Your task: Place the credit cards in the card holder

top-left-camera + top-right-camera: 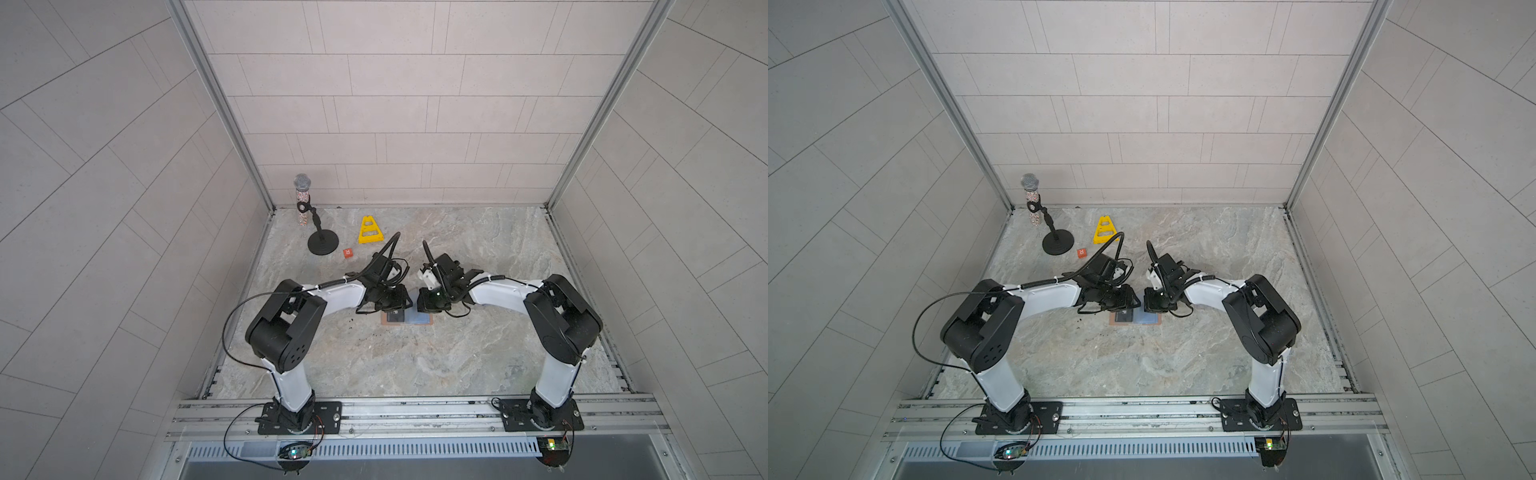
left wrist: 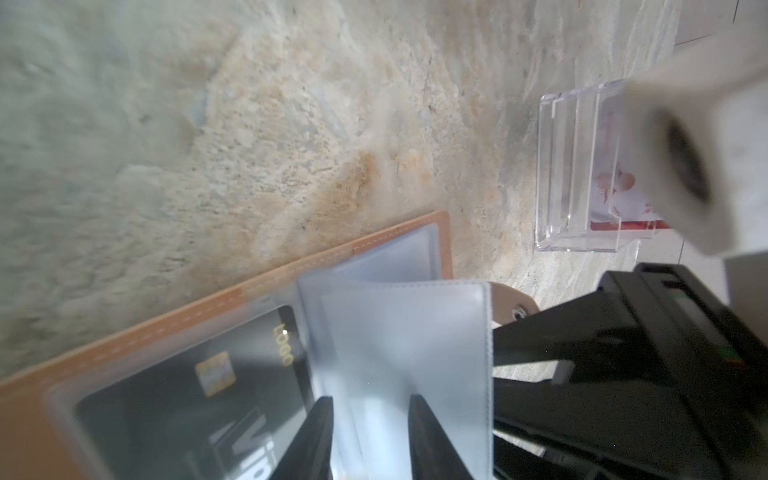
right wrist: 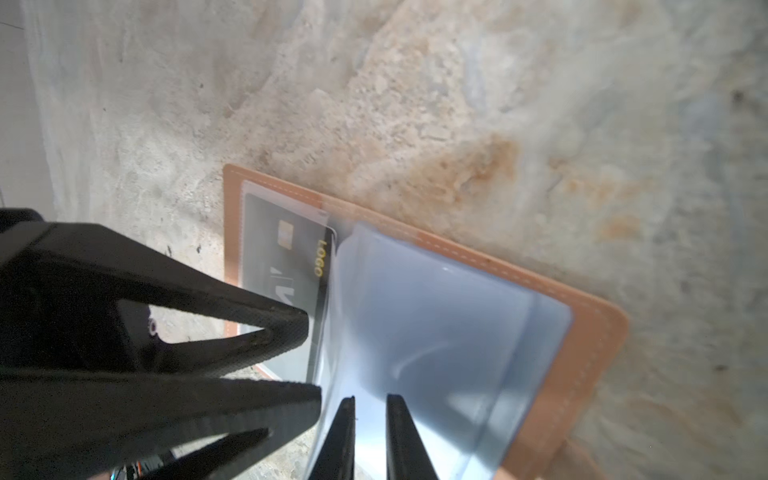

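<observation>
Jaws parted on left gripper (image 2: 370, 398) and, narrower, right gripper (image 3: 370, 398), clamping nothing, at raised clear sleeve (image 2: 399, 345) of card holder (image 2: 174, 330): open flat mid-table, long axis side to side, directly beneath both. Black card (image 2: 174, 407) already sleeved. Red cards (image 2: 623, 225) in clear box (image 2: 561, 166) beyond right gripper, likely right arm's reach; number indistinct, hidden from above.

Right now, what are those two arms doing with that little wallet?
They're working over an open card holder lying flat on the marble table. A black card already sits in one clear sleeve. The left pincer and right pincer both hang over the loose sleeves, jaws apart, no card in either. More cards wait in a clear box nearby.
</observation>
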